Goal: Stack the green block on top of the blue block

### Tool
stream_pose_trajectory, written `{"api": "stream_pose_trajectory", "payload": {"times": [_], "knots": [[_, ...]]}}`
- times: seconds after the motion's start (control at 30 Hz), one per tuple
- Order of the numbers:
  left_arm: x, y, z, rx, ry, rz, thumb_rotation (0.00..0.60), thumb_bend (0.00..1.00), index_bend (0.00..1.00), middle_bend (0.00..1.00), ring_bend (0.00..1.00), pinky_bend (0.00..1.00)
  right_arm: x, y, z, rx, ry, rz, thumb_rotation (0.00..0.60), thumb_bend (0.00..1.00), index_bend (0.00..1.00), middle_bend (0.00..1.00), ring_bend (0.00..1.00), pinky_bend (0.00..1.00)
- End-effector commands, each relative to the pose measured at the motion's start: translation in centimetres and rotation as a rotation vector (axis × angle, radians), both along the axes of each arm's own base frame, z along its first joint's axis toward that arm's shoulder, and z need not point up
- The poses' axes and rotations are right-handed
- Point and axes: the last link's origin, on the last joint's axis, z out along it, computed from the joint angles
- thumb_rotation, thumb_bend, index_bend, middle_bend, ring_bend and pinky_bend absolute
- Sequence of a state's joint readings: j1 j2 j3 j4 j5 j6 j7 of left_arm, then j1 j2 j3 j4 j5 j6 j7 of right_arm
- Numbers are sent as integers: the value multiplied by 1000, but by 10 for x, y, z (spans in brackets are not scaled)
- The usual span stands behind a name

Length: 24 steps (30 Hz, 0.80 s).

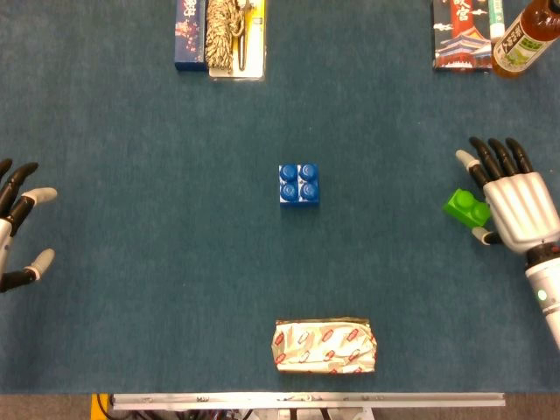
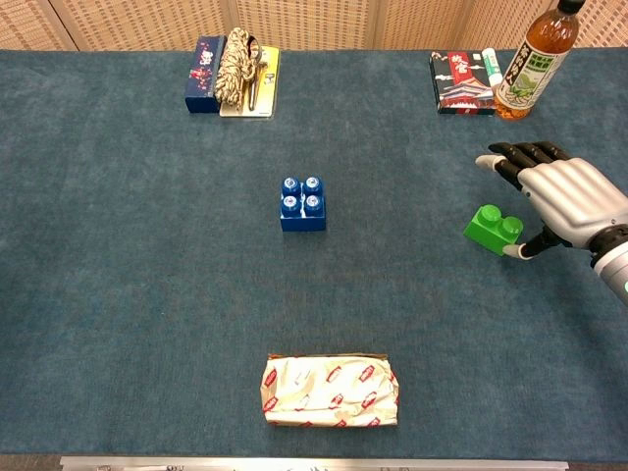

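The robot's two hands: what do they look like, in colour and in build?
The right hand has a smooth silver-grey shell over its back, black fingers with pale tips, and a grey wrist cuff bearing a small green light. Of the left hand only black fingers with pale tips and a sliver of the pale shell show at the frame edge. No loose cables or sleeves are visible.

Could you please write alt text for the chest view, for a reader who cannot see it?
The robot's right hand, fingers spread, reaches over a green block at the table's right; a blue block sits mid-table, with a wrapped packet near the front edge.
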<state>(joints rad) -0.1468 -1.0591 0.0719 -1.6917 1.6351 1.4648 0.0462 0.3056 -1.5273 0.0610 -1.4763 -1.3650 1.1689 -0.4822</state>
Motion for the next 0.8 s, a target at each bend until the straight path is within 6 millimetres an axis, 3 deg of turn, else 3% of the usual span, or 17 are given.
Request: {"api": "stream_pose_trajectory", "payload": {"times": [0.03, 0.37, 0.8], "knots": [[0, 0, 0, 2, -4, -1, 600, 228, 254, 122, 0, 83, -2, -3, -2, 4, -3, -11, 600, 0, 112, 43, 0, 44], [1, 0, 2, 4, -12, 1, 600, 227, 254, 123, 0, 83, -8, -10, -8, 14, 7, -37, 600, 0, 112, 43, 0, 43], [0, 0, 1, 0, -4, 3, 600, 227, 254, 123, 0, 83, -13, -26, 7, -57, 15, -60, 600, 0, 112, 43, 0, 42]]}}
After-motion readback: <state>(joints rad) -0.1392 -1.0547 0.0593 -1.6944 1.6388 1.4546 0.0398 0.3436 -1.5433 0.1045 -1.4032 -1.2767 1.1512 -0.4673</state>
